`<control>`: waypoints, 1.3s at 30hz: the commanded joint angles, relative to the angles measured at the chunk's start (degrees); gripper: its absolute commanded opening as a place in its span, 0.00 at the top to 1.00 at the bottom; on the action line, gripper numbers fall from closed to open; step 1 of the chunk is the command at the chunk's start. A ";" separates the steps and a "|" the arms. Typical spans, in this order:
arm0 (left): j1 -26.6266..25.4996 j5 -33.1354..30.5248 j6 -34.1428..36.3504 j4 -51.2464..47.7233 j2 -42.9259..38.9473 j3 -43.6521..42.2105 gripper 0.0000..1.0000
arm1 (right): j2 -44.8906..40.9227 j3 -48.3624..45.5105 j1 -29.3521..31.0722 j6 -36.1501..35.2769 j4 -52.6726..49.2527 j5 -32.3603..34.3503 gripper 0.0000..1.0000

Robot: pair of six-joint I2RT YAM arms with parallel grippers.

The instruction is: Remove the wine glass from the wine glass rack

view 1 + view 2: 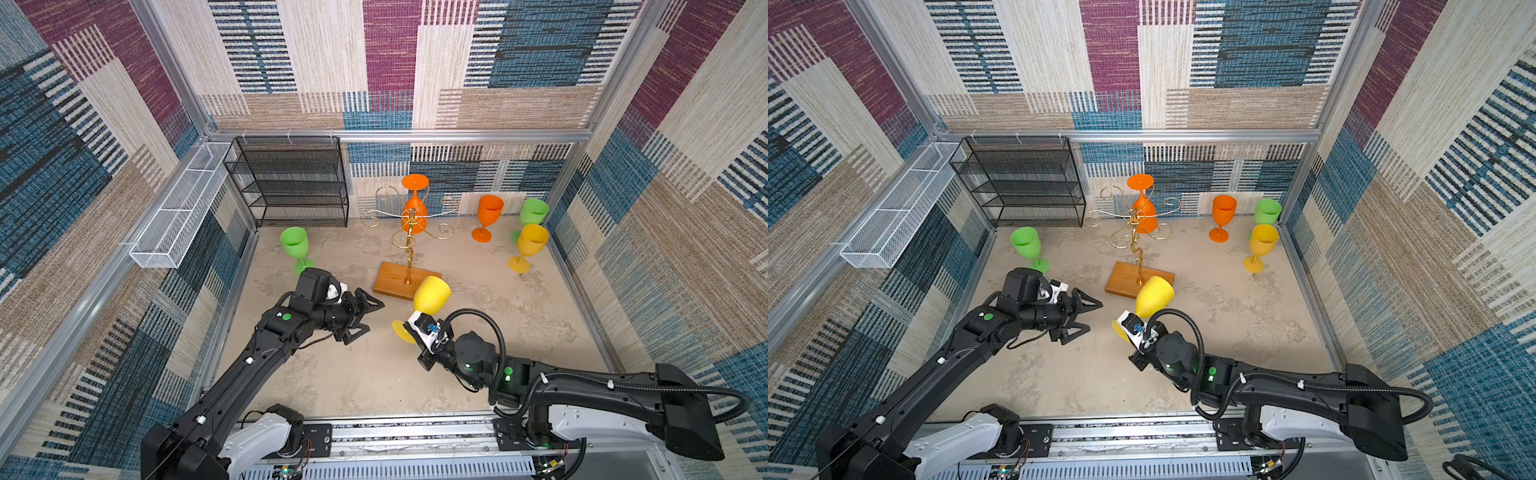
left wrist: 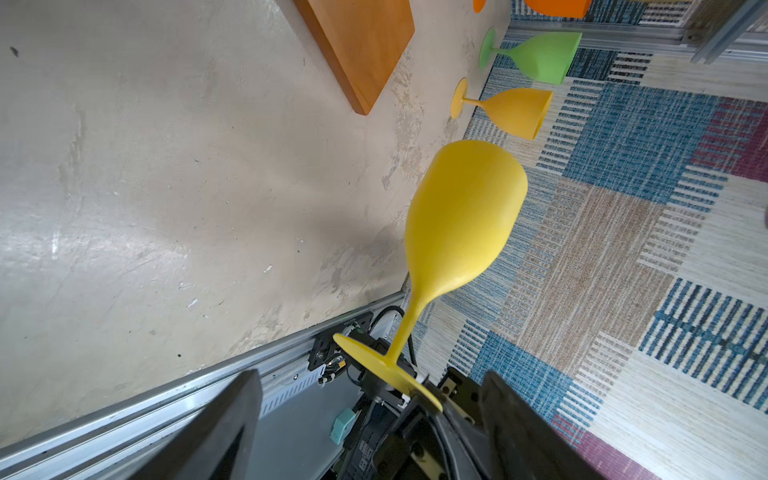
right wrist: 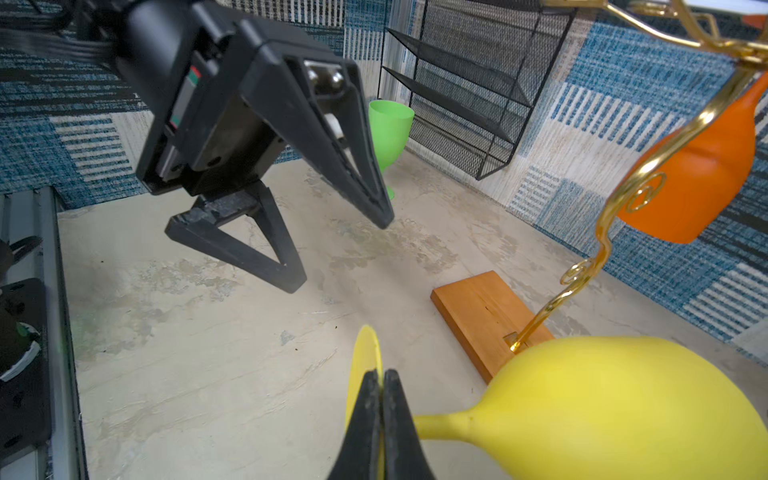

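Near the middle of the worktop [image 1: 332, 374], just on the near side of the wine glass rack [image 1: 392, 284], the yellow wine glass [image 1: 432, 295] hangs tilted in the air, off the rack, with its bowl pointing far and its foot toward the right arm. The right tool [image 3: 381, 386] is pinched closed on the edge of that disc foot. This is plain in the right wrist view only, as in both top views the fingers are hidden under the wrist camera and the foot. The left tool [image 1: 374, 318] sits to the left of the glass, spread wide and holding nothing; in its own wrist view its fingers are cut off by the picture edge. Six glasses in all, two of each colour. Besides the held one, an amber-yellow glass [image 1: 532, 239] stands far right, a green glass [image 1: 534, 212] behind it with stem and foot mostly hidden, and an upright orange glass [image 1: 490, 212] beside them. A second green glass [image 1: 295, 243] stands at the left, its foot partly behind the left wrist, and an upturned orange glass [image 1: 414, 208] hangs on the rack. The rack's thin gold arms are hard to count against the patterned wall. One black mesh shelf unit [image 1: 291, 183] and one white wire tray [image 1: 174, 220] sit far left.
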 commanded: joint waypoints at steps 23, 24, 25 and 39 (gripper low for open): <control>-0.12 3.48 -16.83 3.50 1.21 -5.71 0.40 | 14.92 3.43 6.20 -17.40 12.16 11.13 1.00; -0.22 3.60 -17.06 3.34 1.11 -5.66 0.40 | 15.38 3.59 6.29 -17.85 12.30 11.46 1.00; -0.24 3.85 -17.18 3.56 1.17 -5.65 0.41 | 15.75 3.70 6.39 -18.22 12.51 11.71 1.00; -0.80 5.20 -19.26 7.32 2.14 -9.42 0.60 | 21.03 6.41 6.89 -24.17 14.12 15.55 1.00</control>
